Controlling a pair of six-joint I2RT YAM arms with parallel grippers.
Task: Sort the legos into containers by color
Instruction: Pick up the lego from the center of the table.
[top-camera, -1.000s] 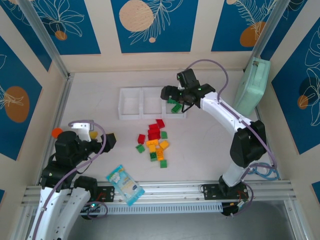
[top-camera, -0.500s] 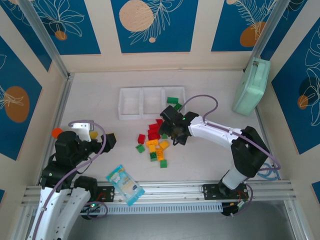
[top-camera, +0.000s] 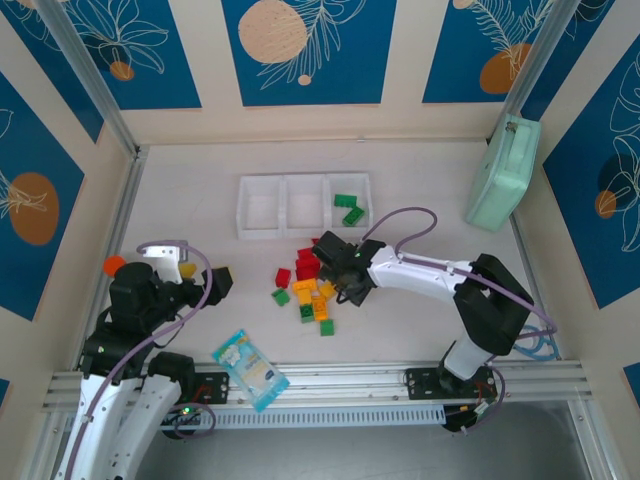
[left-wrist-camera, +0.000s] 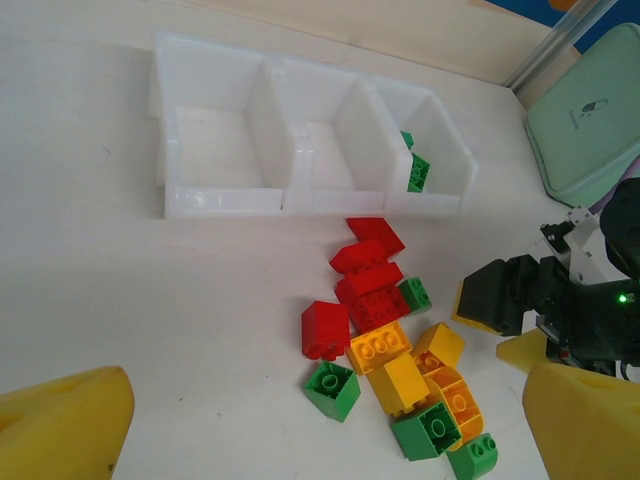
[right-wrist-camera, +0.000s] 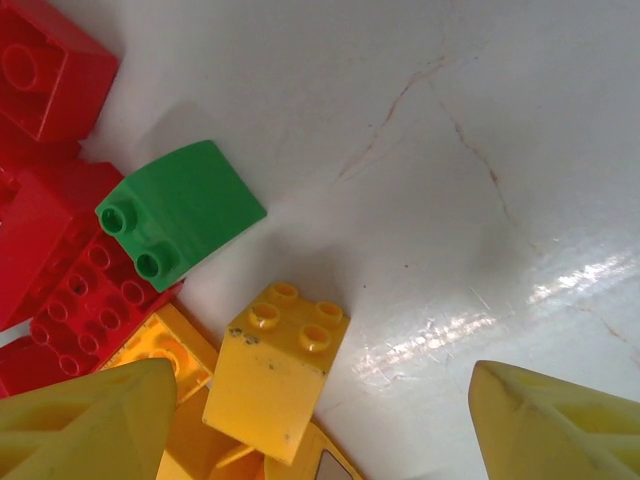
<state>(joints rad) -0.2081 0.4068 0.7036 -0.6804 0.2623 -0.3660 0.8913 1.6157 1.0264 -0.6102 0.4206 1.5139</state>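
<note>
Right pincer (top-camera: 332, 272) is hanging, jaws apart, over the legos (top-camera: 310, 290) at centre frame; left pincer (top-camera: 205, 276) is sitting wide open at lower left.

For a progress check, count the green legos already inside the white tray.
2, both in the white tray's right-end compartment: one green lego toward its far wall, the other green lego just nearer. None seems hidden.

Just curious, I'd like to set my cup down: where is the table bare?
Bare table lies left of the white tray, and between the tray's right end and the mint-green case. The tray's left and middle compartments are empty. Crowded: just in front of the tray, where the right gripper hangs over the brick pile.
</note>
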